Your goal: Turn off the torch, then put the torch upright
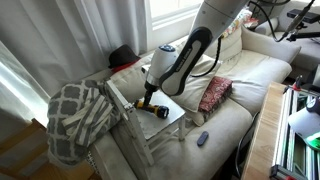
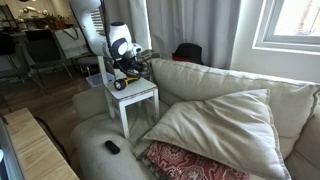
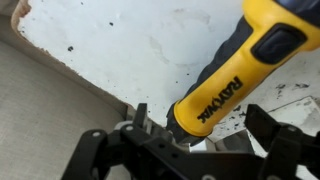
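The torch (image 3: 225,75) has a yellow body with black grip parts and lies on its side on the small white chair (image 3: 110,40). My gripper (image 3: 200,125) is open, low over the chair. Its two black fingers stand either side of the torch's near end, and the right finger is clear of the torch. In both exterior views the arm reaches down to the chair, with the gripper (image 1: 151,99) (image 2: 128,72) right above the torch (image 1: 160,112) (image 2: 120,84). I cannot tell whether the light is on.
The white chair (image 1: 176,119) (image 2: 143,93) stands on the seat of a beige couch. A small dark remote-like object (image 1: 203,138) (image 2: 112,147) lies on the seat. A red patterned cushion (image 1: 214,94) (image 2: 190,160), a large beige cushion (image 2: 220,125) and a patterned blanket (image 1: 80,115) are nearby.
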`<state>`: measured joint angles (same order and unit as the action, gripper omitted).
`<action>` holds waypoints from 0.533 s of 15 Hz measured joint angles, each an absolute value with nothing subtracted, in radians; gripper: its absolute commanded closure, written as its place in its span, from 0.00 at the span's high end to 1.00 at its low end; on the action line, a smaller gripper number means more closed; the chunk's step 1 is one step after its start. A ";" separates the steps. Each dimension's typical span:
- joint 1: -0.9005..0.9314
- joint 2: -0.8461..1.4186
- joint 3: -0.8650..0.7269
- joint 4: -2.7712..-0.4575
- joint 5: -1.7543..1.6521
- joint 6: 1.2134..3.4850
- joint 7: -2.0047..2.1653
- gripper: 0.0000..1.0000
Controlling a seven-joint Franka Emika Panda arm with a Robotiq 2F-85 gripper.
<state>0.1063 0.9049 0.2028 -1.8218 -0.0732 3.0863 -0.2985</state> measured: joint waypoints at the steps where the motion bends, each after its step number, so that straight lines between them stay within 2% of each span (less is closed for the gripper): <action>1: 0.107 0.913 0.205 -1.814 -0.073 3.080 -0.292 1.00; 8: 0.079 0.965 0.263 -1.765 -0.072 3.049 -0.274 1.00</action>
